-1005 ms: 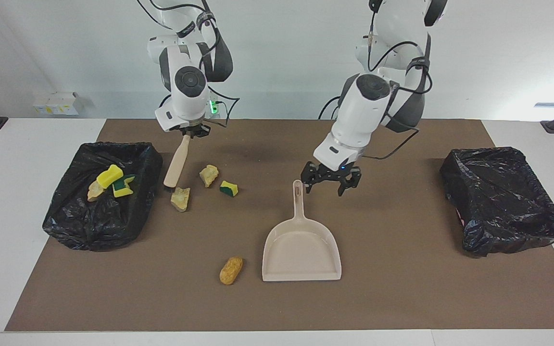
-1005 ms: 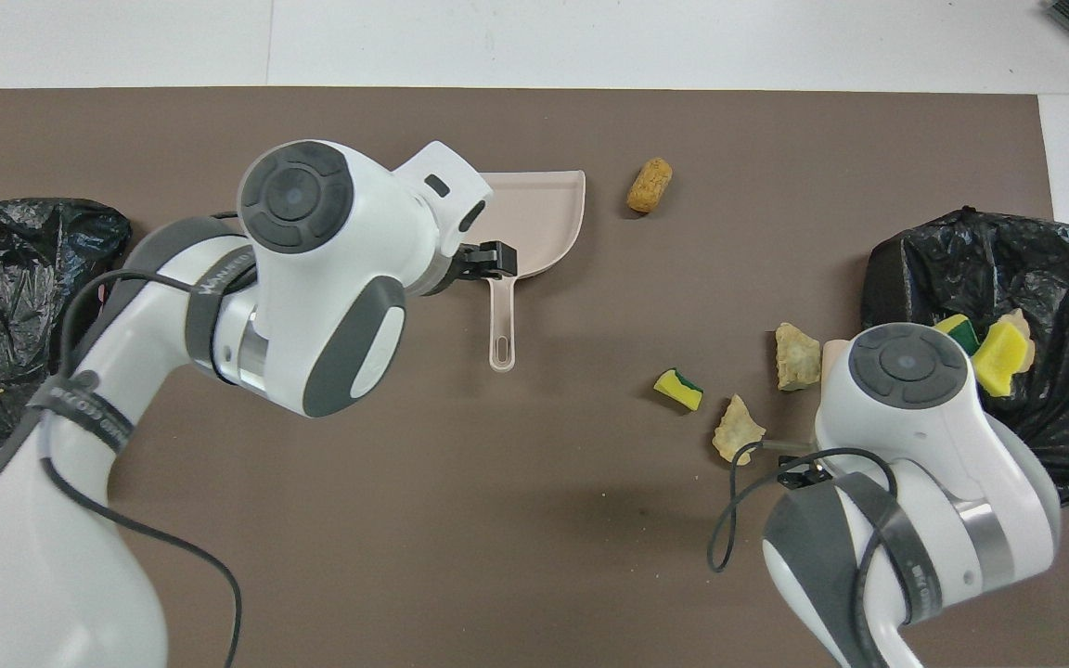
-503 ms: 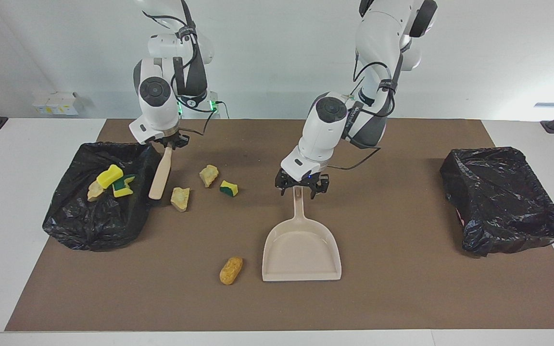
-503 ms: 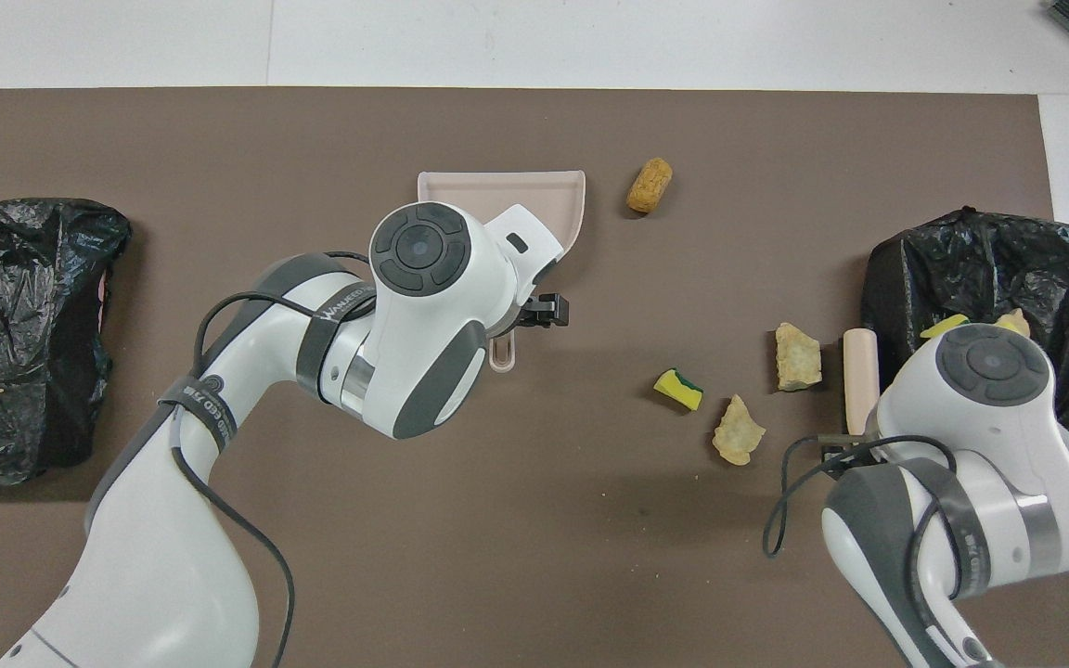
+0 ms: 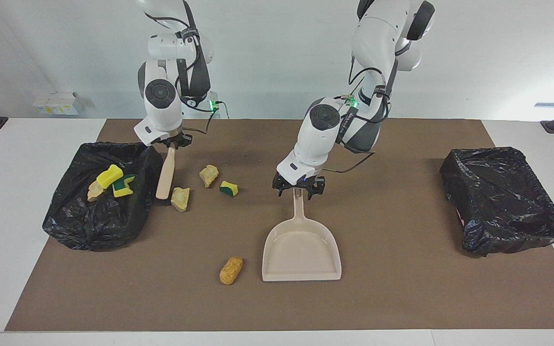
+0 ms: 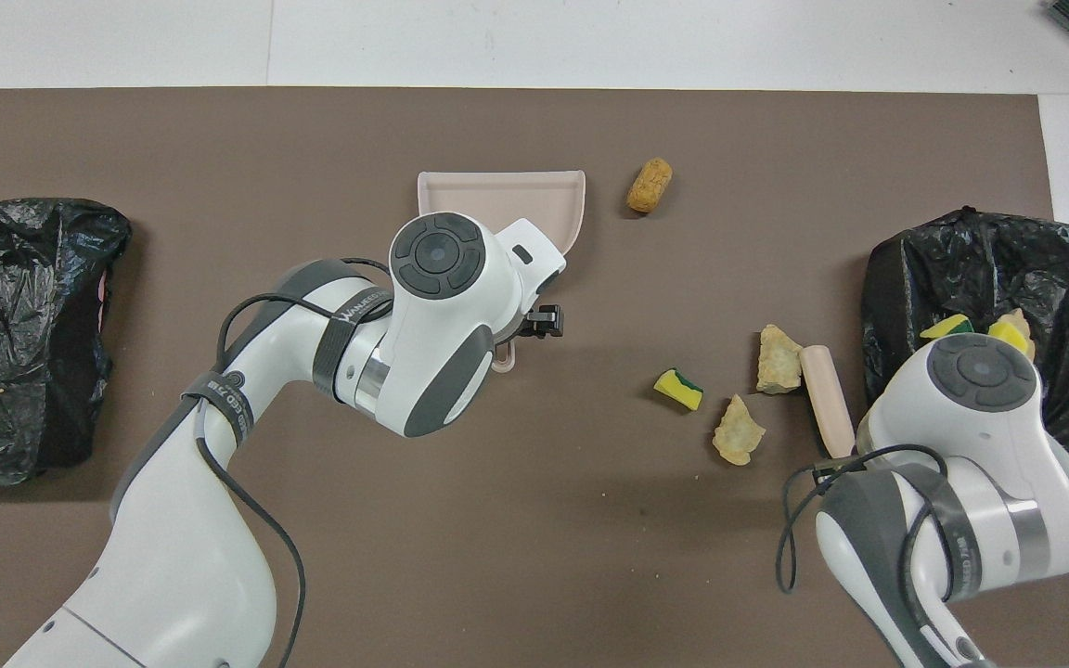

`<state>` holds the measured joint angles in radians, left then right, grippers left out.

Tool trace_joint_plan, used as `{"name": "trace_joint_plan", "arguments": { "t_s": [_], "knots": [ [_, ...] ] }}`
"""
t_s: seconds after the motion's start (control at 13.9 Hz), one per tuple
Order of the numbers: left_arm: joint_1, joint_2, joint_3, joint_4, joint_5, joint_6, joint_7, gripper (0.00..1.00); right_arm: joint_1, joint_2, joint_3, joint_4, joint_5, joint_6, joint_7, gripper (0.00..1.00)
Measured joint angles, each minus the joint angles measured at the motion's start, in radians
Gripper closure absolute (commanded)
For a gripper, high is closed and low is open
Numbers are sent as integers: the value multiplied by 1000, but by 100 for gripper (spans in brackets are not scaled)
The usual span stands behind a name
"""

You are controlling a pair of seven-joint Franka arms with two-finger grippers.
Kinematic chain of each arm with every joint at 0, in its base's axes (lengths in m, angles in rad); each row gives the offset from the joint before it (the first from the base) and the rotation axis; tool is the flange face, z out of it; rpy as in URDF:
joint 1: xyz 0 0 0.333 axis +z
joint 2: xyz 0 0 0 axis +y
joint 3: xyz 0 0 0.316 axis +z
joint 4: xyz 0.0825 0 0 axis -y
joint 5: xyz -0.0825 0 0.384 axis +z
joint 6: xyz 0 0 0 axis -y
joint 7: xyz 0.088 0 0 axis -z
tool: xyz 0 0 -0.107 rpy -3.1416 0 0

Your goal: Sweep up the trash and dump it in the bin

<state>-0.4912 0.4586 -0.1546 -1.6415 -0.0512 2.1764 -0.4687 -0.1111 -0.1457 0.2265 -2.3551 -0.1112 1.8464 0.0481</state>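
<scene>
Left hand; 1 dustpan, 7 chunks

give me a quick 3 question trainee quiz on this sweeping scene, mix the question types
1. True or false: the beige plastic dustpan already holds a foam chunk.
2. Multiple choice: the right gripper is shut on A) the pale wooden brush handle, B) the orange-brown foam chunk, C) the dustpan's handle.
3. Fill in: how many foam and sponge chunks lie on the brown mat, outside both bins?

Key
1. False: the pan is empty, and the left gripper is at the top of its handle.
2. A
3. Four; the others lie in the black-lined bin at the right arm's end.
</scene>
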Motion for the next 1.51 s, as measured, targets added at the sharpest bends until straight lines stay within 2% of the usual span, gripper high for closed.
{"name": "trace_joint_plan", "arguments": {
  "t_s": [0.22,0.36,0.65,1.01,1.36,1.51],
  "knots": [
    [0,0,2,0,3,-12,0,100,4,-2,3,0,67,0,-17,100],
    [3,0,6,0,58,-14,18,100,19,-2,5,0,110,0,-17,100],
    [45,-20,19,9,105,-14,217,100,70,-4,5,0,167,0,0,100],
    [163,-105,22,10,107,-93,594,100,93,-7,4,0,212,1,53,100],
    [247,-167,23,8,107,-295,1083,100,156,-9,5,0,230,12,172,100],
    [268,-190,23,-26,107,-360,1275,100,165,-9,5,0,245,20,179,100]
  ]
}}
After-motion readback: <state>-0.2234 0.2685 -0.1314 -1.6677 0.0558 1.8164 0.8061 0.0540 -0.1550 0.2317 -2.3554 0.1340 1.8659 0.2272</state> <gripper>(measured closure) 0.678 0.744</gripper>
